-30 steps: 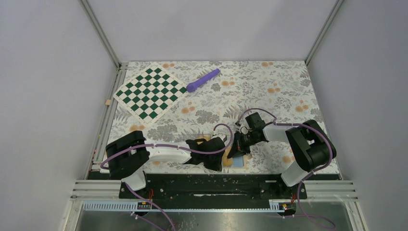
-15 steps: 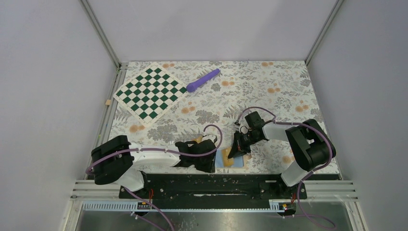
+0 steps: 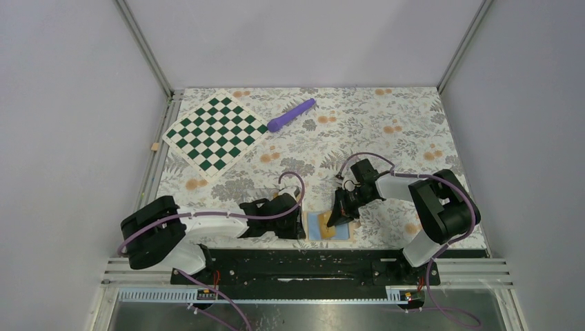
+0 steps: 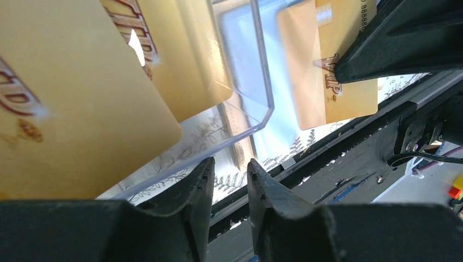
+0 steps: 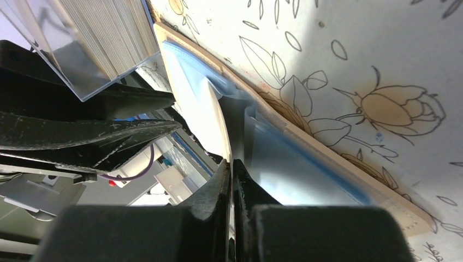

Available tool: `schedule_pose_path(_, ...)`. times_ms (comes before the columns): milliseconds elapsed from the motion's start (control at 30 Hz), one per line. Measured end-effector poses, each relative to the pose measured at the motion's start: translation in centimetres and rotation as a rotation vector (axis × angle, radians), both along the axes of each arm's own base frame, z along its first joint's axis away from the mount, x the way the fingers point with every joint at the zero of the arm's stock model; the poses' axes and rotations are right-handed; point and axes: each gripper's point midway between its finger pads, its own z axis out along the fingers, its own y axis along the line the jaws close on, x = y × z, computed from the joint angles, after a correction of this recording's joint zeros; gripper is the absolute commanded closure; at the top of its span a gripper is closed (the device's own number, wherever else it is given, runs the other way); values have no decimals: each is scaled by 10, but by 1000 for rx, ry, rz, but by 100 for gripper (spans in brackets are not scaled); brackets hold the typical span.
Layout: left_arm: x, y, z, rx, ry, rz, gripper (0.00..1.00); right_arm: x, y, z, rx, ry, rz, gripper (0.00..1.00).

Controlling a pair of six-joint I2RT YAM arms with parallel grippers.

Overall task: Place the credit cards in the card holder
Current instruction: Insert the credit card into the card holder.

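The card holder (image 3: 314, 227) lies open near the table's front edge, its light blue pockets (image 4: 245, 43) facing up. One orange-yellow credit card (image 3: 326, 225) stands in a pocket, and in the left wrist view this credit card (image 4: 349, 82) shows gold with "VIP" lettering. My right gripper (image 3: 338, 217) is shut on that card's edge, which runs thin between the jaws (image 5: 232, 162). My left gripper (image 3: 298, 222) sits just left of the holder, its jaws (image 4: 229, 164) a little open with nothing between them.
A clear plastic case (image 4: 240, 82) holding more gold cards (image 4: 180, 54) rests beside the left gripper. A green-and-white chessboard (image 3: 217, 132) and a purple tool (image 3: 291, 114) lie at the back left. The black base rail (image 3: 296, 258) runs just in front of the holder.
My left gripper has opened and drawn back to the left, away from the card holder. The right gripper stays shut over the holder, nearly still.
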Motion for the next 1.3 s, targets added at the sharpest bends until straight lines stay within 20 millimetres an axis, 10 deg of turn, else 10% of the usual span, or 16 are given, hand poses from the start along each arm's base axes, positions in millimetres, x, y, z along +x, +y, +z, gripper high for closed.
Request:
schedule_pose_path(700, 0, -14, -6, 13, 34, -35, 98, -1, 14, -2, 103, 17, -35, 89)
schedule_pose_path(1300, -1, -21, -5, 36, 39, -69, 100, -7, 11, 0, -97, -70, 35, 51)
